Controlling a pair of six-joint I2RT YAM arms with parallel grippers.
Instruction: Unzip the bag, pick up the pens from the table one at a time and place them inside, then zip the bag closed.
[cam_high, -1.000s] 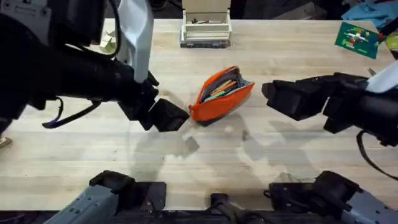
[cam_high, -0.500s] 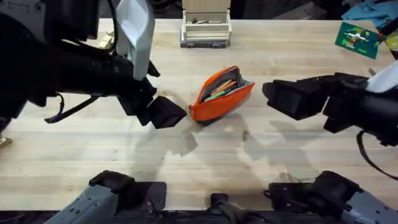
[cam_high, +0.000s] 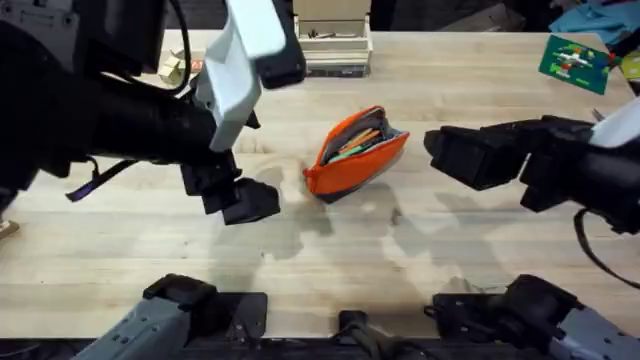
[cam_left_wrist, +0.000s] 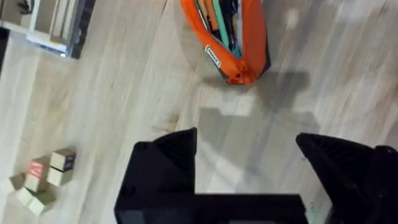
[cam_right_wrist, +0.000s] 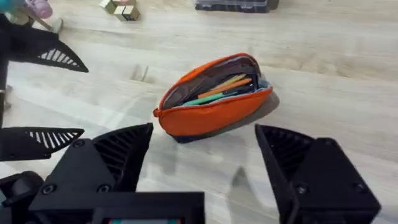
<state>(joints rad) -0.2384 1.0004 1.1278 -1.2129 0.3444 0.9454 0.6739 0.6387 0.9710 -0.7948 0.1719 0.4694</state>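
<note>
The orange bag (cam_high: 356, 152) lies mid-table on the table (cam_high: 330, 260), its zipper open and its mouth gaping. A green pen (cam_right_wrist: 216, 98) and other slim pens rest inside it, the green pen (cam_left_wrist: 218, 17) showing beside darker ones. My left gripper (cam_high: 258, 199) hovers left of the bag, apart from it. In its wrist view the left gripper (cam_left_wrist: 249, 163) is open with nothing between the fingers, the bag (cam_left_wrist: 231, 38) lying beyond. My right gripper (cam_high: 440, 152) hangs right of the bag; in its own view the right gripper (cam_right_wrist: 205, 158) is open and empty, short of the bag (cam_right_wrist: 211, 112).
A clear organiser box (cam_high: 330, 46) stands at the back edge. Small wooden blocks (cam_left_wrist: 43, 177) lie at the back left, and a green card (cam_high: 573, 62) at the back right. Bare wood stretches in front of the bag.
My left gripper has turned almost in place beside the bag's left end. The bag and the right arm have stayed put.
</note>
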